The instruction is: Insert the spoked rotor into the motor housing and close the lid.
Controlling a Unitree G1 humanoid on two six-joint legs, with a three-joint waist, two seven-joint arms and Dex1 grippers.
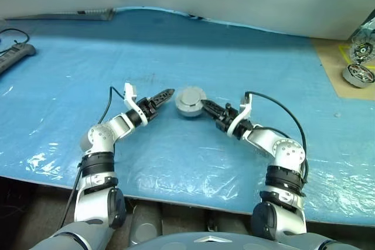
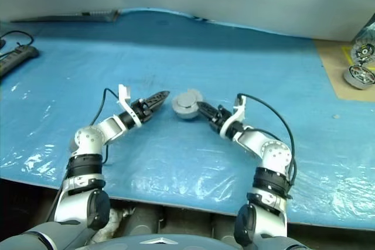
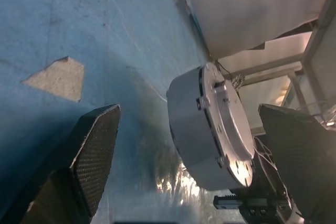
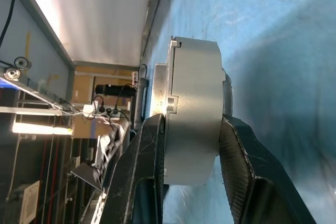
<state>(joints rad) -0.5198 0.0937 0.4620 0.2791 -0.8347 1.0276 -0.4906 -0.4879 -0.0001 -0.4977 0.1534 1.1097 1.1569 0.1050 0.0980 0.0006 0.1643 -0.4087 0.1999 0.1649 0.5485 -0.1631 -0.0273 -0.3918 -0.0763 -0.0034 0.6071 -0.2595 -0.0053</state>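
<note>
The motor housing (image 1: 190, 101) is a round silver drum held flat just over the blue mat, mid-table. My right gripper (image 4: 192, 120) is shut on it, one finger on each flat face. A thinner flanged disc, the lid (image 3: 227, 121), sits flush on one face, with small screws showing. My left gripper (image 1: 164, 96) hangs open just left of the drum, and its fingers (image 3: 97, 148) stand wide on either side without touching it. The spoked rotor is out of view.
A brown board at the far right carries another silver motor (image 1: 358, 74) and a part behind it. A power strip (image 1: 14, 55) lies at the far left and a grey bar (image 1: 88, 13) at the back edge. Blue mat (image 1: 193, 45) covers the table.
</note>
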